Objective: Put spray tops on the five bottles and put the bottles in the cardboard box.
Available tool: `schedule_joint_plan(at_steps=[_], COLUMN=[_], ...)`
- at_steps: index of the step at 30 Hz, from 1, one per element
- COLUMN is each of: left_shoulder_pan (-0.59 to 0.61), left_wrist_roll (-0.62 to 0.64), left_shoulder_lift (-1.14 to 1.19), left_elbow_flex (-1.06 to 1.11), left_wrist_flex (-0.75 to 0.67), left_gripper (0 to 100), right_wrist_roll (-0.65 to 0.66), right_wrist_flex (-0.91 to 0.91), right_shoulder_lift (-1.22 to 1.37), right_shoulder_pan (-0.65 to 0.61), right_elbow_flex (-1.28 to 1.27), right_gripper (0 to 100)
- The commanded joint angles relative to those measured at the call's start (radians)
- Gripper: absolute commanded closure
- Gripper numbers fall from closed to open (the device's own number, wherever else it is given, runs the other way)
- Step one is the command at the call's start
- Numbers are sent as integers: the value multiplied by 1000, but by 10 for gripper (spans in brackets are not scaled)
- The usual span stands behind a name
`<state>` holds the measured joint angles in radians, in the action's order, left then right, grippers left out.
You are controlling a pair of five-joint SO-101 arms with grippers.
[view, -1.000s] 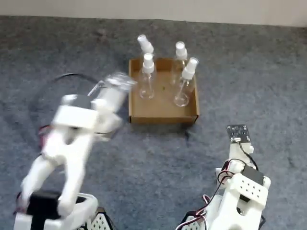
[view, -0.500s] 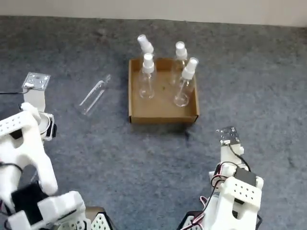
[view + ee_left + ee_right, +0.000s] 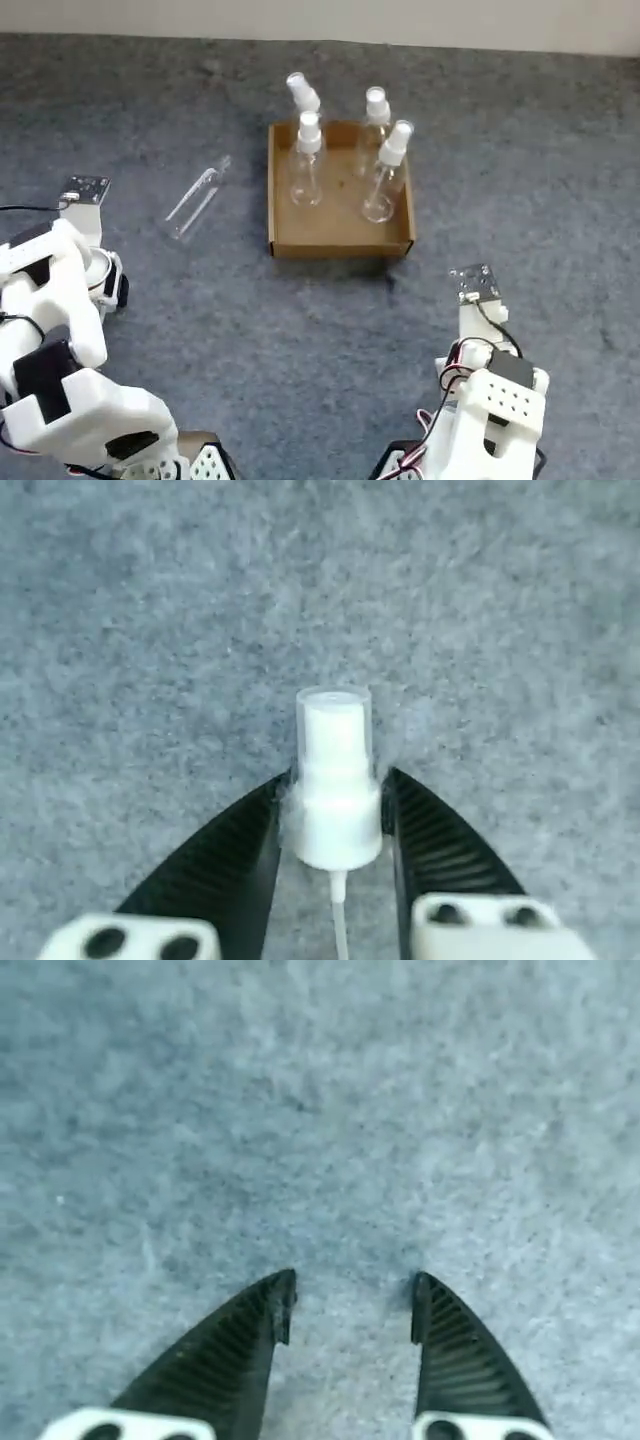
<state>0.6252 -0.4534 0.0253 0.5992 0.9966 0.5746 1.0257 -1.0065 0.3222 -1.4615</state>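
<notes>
soft, even light falls from above on the grey carpet (image 3: 250, 320). shadows are faint: a thin dark band along the near wall of the cardboard box (image 3: 340, 242). the clear bottles (image 3: 305, 180) carry pale glints. the white spray top (image 3: 335, 780) between the left jaws looks nearly washed out.

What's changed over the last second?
The left end effector, now opening around a white plastic spray top, swung from beside the brown cardboard box out to the far left. The right end effector edged slightly left. The clear uncapped bottle lies on the carpet left of the box; the four capped bottles inside stayed put.
</notes>
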Motion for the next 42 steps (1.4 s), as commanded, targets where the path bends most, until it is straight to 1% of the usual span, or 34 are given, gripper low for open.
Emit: schedule_joint_plan(at_steps=[1, 3, 5, 10, 15, 18, 20, 22, 25, 28, 30, 34, 38, 42], left_shoulder_pan=[1, -1, -5, -12, -15, -67, -134, -208, -311, -418, -463, -486, -487, -458], left_wrist_roll=[2, 2, 2, 3, 5, 5, 6, 49, 112, 160, 172, 169, 169, 167], left_shoulder_lift=[-1, -1, -1, -1, -2, -2, -1, 1, 12, 35, 81, 257, 433, 572], left_elbow_flex=[-13, -13, -30, -197, -403, -522, -590, -642, -688, -705, -722, -796, -923, -1052], left_wrist_flex=[3, 5, 44, 285, 410, 465, 497, 522, 512, 416, 344, 259, 258, 258], left_gripper=[859, 859, 859, 859, 859, 858, 857, 826, 775, 776, 776, 775, 776, 776], right_wrist_roll=[9, 9, 9, 9, 9, 9, 9, 9, 9, 9, 9, 9, 9, 9], right_wrist_flex=[-4, -4, -4, -4, -4, -4, -4, -5, -28, -25, -25, -25, -30, -30], right_shoulder_lift=[1, 1, 1, 1, 1, 1, 1, 1, 1, 1, 1, 1, 1, 1], right_shoulder_pan=[-21, -21, -24, -27, -24, -21, -24, -27, -27, -22, -24, -21, -21, -21], right_elbow_flex=[-18, -18, -18, -18, -18, -18, -18, -18, -18, -19, -19, -19, -50, -56], right_gripper=[857, 857, 857, 857, 857, 857, 857, 857, 857, 857, 857, 857, 857, 857])
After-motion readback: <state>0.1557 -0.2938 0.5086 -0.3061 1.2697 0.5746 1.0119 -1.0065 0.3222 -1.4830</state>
